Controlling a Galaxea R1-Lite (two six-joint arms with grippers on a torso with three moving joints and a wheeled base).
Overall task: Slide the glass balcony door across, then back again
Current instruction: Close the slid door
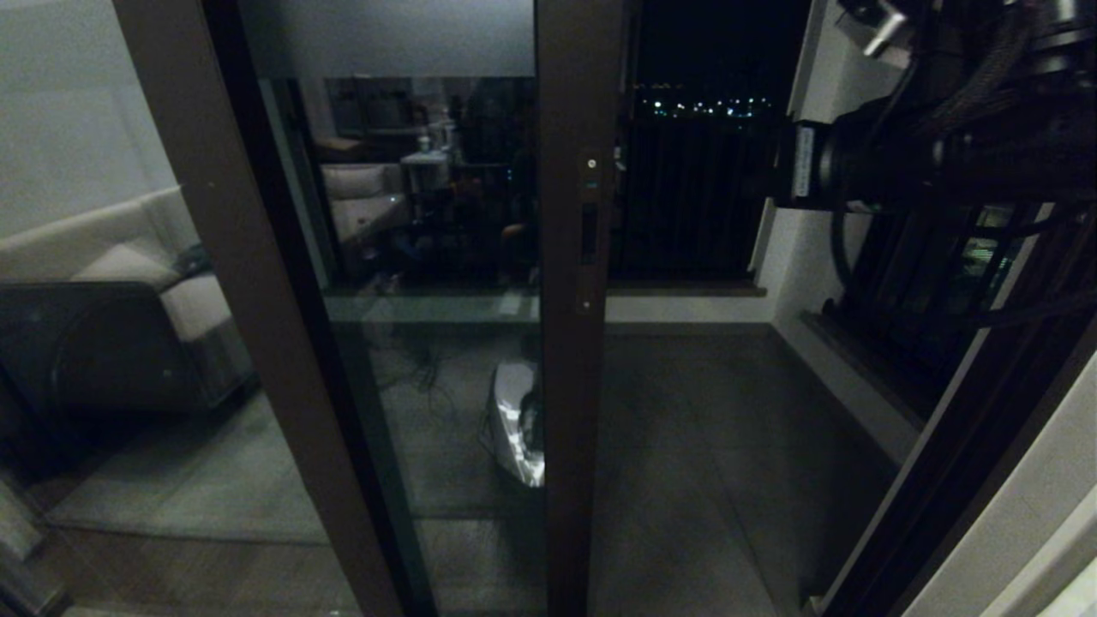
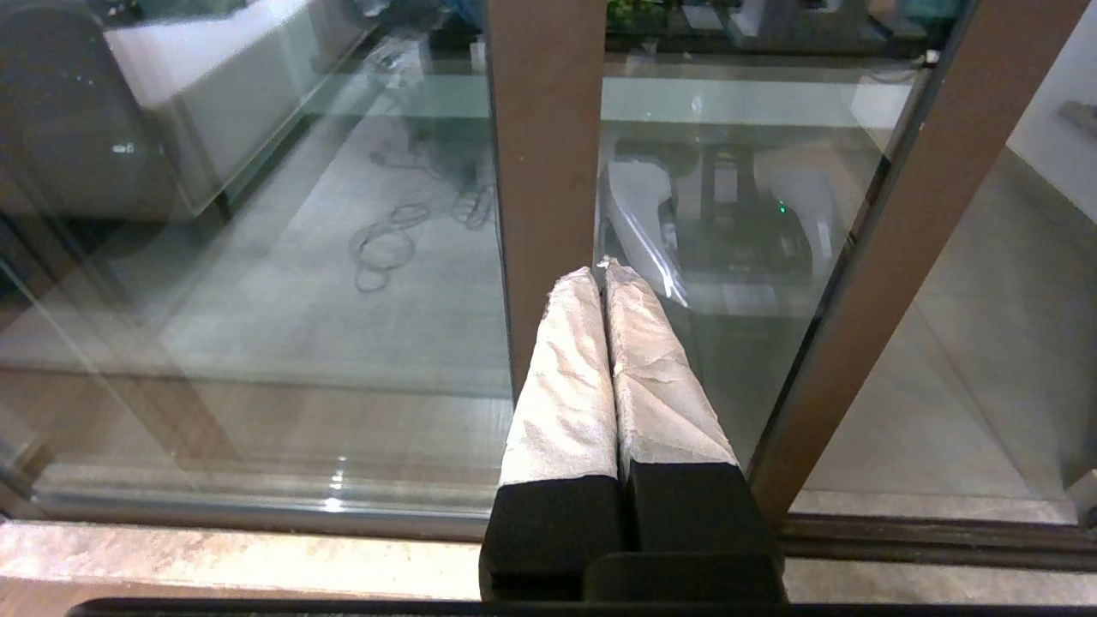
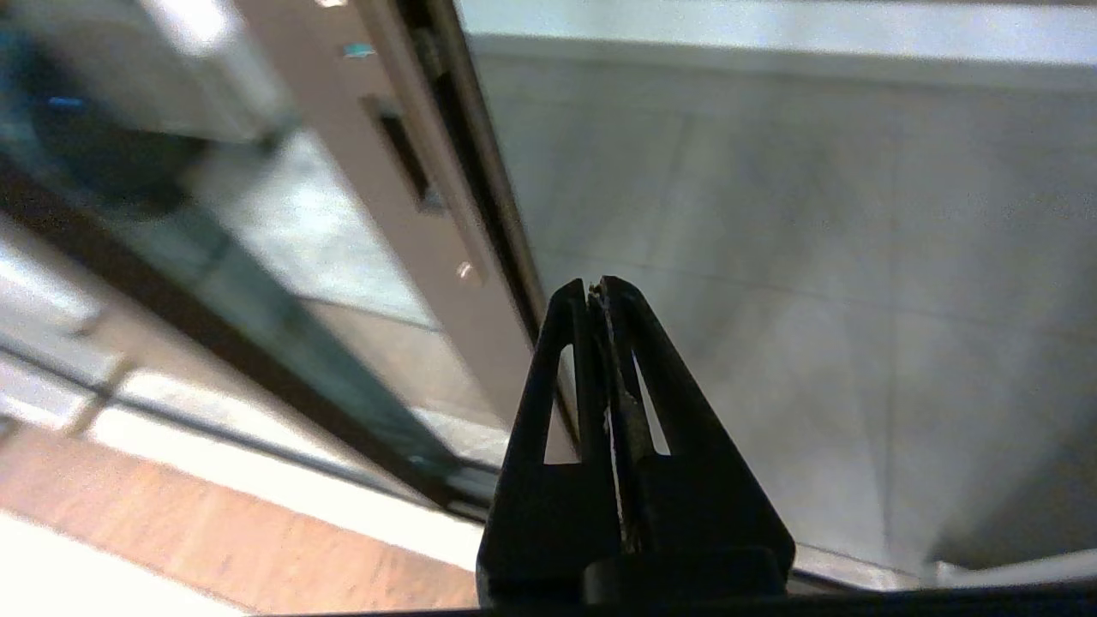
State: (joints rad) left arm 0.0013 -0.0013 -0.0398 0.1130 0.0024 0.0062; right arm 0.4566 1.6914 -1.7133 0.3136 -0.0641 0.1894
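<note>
The glass balcony door (image 1: 428,257) has a dark brown frame. Its upright (image 1: 574,386) carries a recessed slot handle (image 1: 590,231), and there is an open gap to the upright's right. In the right wrist view the handle (image 3: 403,154) sits on the upright, and my right gripper (image 3: 597,287) is shut on nothing, close by the door's edge and lower than the handle. My right arm (image 1: 900,154) reaches in from the upper right. My left gripper (image 2: 602,270), with white-wrapped fingers, is shut and empty. It is low down, facing the glass between two brown uprights (image 2: 548,171).
Through the gap lie the grey balcony floor (image 1: 728,446) and a black-barred window (image 1: 686,214). A white wall with a ledge (image 1: 857,377) runs along the right. The floor track (image 2: 926,544) crosses below the left gripper. A sofa (image 1: 128,283) shows at left.
</note>
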